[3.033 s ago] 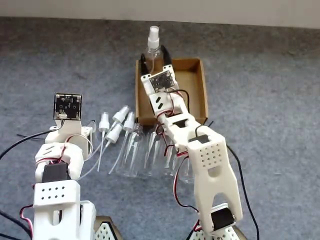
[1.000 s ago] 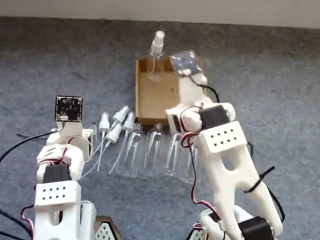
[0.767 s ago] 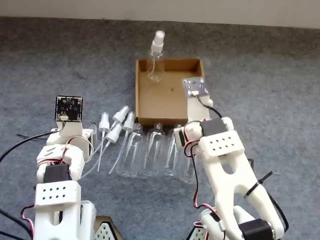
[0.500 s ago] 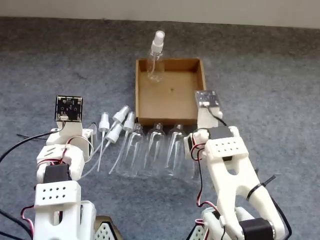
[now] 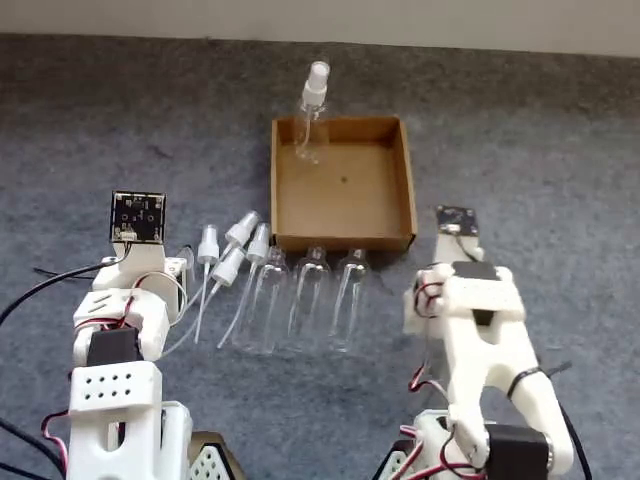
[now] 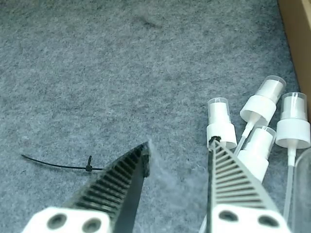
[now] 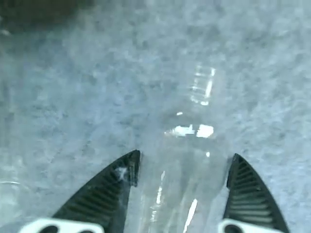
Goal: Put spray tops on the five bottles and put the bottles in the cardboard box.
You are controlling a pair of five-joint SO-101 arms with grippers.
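Observation:
A capped bottle (image 5: 312, 112) leans upright in the cardboard box (image 5: 407, 190) at its far left corner. Three clear uncapped bottles (image 5: 305, 295) lie side by side just in front of the box. Several white spray tops (image 5: 232, 248) lie left of them. In the left wrist view my left gripper (image 6: 180, 148) hangs open over the carpet, one fingertip beside a spray top (image 6: 217, 121). My right arm (image 5: 470, 300) is right of the bottle row. In its wrist view my right gripper (image 7: 183, 162) is shut on another clear bottle (image 7: 194, 131), which fills the gap between the jaws.
Grey carpet covers the table. A thin black cable tie (image 6: 63, 166) lies on it by my left gripper. Open carpet stretches right of the box and beyond the spray tops on the left.
My right arm let go of the capped bottle in the box, drew back and swung right. The rightmost bottle of the row went with it. My left arm has not moved.

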